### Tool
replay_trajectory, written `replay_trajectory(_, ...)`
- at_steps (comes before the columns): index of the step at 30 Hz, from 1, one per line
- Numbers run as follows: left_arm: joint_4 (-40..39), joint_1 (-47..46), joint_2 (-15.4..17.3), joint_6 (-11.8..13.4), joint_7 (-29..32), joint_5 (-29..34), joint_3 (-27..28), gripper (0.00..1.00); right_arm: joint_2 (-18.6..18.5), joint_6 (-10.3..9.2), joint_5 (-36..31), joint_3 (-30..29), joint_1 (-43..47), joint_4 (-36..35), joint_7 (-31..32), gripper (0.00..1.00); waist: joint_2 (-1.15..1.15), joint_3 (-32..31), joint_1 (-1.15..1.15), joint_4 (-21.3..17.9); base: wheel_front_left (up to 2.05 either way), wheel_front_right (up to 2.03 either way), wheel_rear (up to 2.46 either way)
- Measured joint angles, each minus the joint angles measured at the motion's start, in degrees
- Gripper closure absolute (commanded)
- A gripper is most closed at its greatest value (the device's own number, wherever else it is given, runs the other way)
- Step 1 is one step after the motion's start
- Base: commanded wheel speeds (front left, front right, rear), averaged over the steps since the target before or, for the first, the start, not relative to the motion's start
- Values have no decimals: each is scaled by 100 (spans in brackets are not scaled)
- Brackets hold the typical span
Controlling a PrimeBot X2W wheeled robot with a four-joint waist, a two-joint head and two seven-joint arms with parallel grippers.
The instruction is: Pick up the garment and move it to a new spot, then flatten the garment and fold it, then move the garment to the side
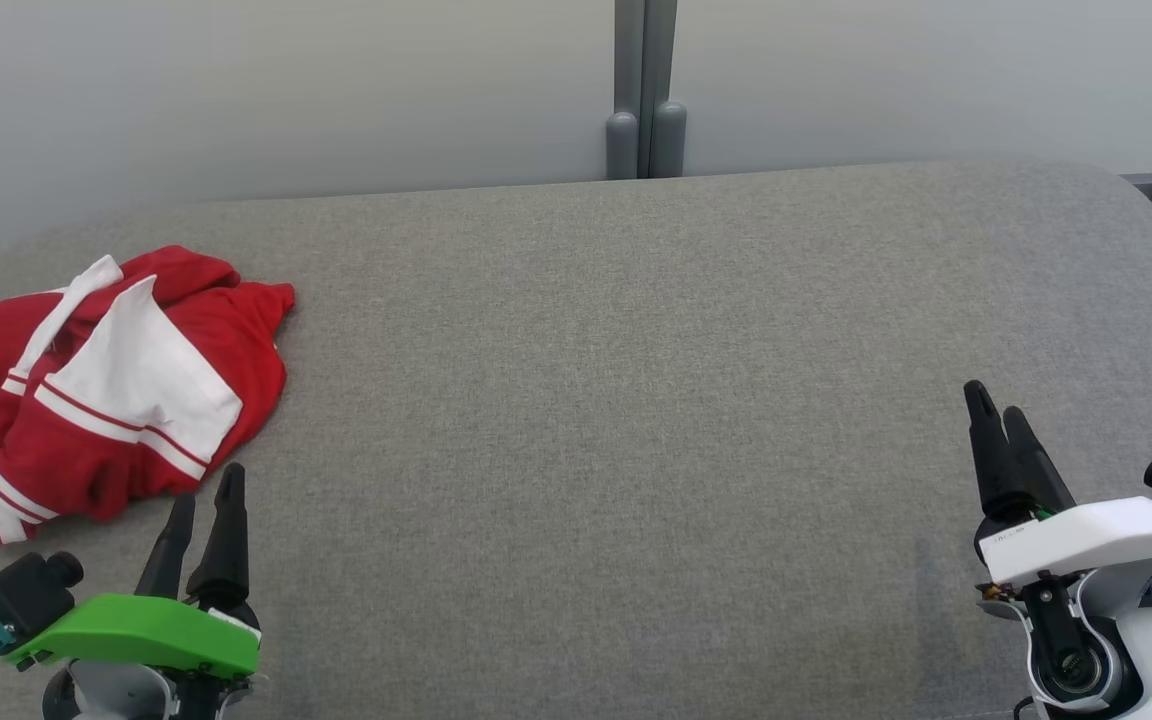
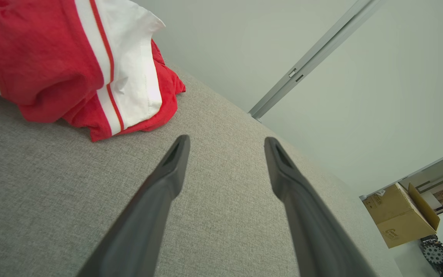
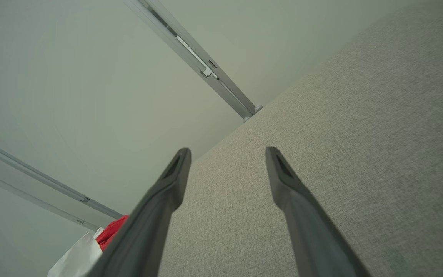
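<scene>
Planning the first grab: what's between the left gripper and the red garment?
Nothing, just bare grey upholstery between the left gripper and the garment, clearest in the left wrist view.

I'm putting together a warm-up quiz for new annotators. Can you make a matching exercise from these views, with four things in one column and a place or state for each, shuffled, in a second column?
Things:
1. garment
2. left gripper
3. right gripper
4. cardboard box

Places or states:
a. open, over bare cloth at the head view's lower right
b. crumpled at the left end of the grey surface
c. brown, beyond the surface's edge, in the left wrist view
d. open, fingertips just short of the red and white cloth

Pairs: 1-b; 2-d; 3-a; 4-c.
</scene>
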Motion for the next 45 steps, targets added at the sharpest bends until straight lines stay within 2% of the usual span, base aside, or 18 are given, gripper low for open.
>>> replay_trajectory(45, -779, 0, 235, 599, -816, 2987, -509, 0, -303, -516, -3150, 871, 8, -776, -792, 0, 0, 12, 0, 9, 0, 0, 0)
